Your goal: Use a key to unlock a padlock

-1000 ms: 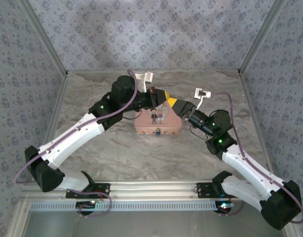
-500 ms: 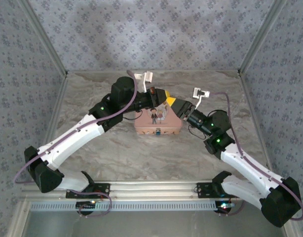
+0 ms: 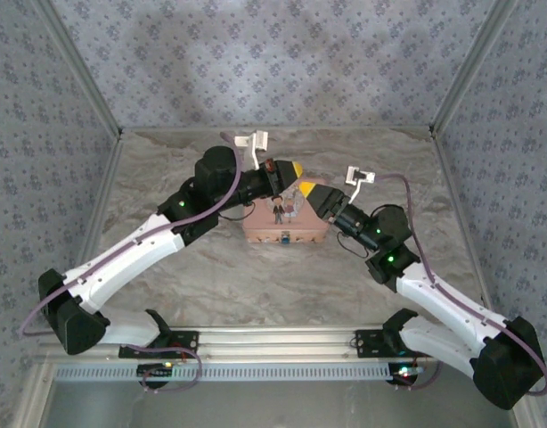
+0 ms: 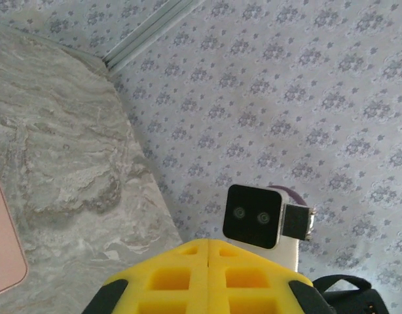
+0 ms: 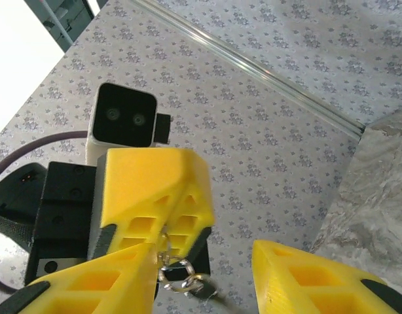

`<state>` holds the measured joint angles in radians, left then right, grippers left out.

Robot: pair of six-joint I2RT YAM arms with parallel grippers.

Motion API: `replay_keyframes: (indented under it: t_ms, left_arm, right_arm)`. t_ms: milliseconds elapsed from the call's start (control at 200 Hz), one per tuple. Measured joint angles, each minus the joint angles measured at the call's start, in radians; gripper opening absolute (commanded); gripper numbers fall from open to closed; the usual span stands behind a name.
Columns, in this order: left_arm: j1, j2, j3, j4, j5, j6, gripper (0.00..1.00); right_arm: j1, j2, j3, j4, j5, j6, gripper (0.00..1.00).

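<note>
My left gripper (image 3: 294,168) hovers over the back of the pink picture tin (image 3: 302,230), its yellow fingers (image 4: 188,275) pressed together. In the right wrist view, small metal rings (image 5: 177,273) and the thin dark key (image 5: 206,292) dangle from between the left gripper's (image 5: 167,209) shut fingers. My right gripper (image 5: 201,288) is open right in front of it, one finger touching the rings and the key hanging in its gap. Its tip (image 3: 305,188) sits just right of the left one. The tiny blue padlock (image 3: 283,237) sits on the tin's front edge.
The tin stands mid-table on a marbled surface (image 3: 211,276), with patterned walls (image 3: 273,62) close on three sides. The right wrist's camera block (image 4: 253,216) faces the left wrist view. An edge of the pink tin (image 4: 1,248) shows there at the left.
My right gripper has barely moved, staying close to the left gripper's tip. The left arm has shifted slightly left while its fingers stay shut.
</note>
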<state>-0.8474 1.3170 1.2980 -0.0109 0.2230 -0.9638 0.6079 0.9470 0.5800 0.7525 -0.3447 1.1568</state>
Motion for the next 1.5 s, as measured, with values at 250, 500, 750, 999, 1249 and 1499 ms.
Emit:
replay_keyframes:
  t_ms: [250,500,750,999,1249,1499]
  left_arm:
    - [-0.002,-0.001,0.000,0.026,-0.003,-0.015,0.00]
    - [-0.013,-0.001,-0.002,0.042,-0.007,-0.018,0.00]
    - [-0.020,0.002,-0.002,0.054,-0.006,-0.025,0.00]
    - [-0.030,0.011,-0.002,0.073,-0.018,-0.032,0.00]
    - [-0.032,0.013,-0.013,0.092,-0.031,-0.036,0.00]
    - [-0.032,0.011,-0.020,0.109,-0.034,-0.040,0.01]
  right_arm:
    - [0.004,0.003,0.000,0.026,0.000,0.003,0.42]
    - [0.013,0.024,0.011,0.065,-0.003,0.014,0.41]
    - [0.019,0.029,0.023,0.093,-0.011,0.025,0.37]
    - [0.019,0.040,0.032,0.119,-0.011,0.042,0.25]
    - [0.018,0.042,0.032,0.124,-0.008,0.051,0.05]
    - [0.011,0.042,0.032,0.126,-0.010,0.055,0.00]
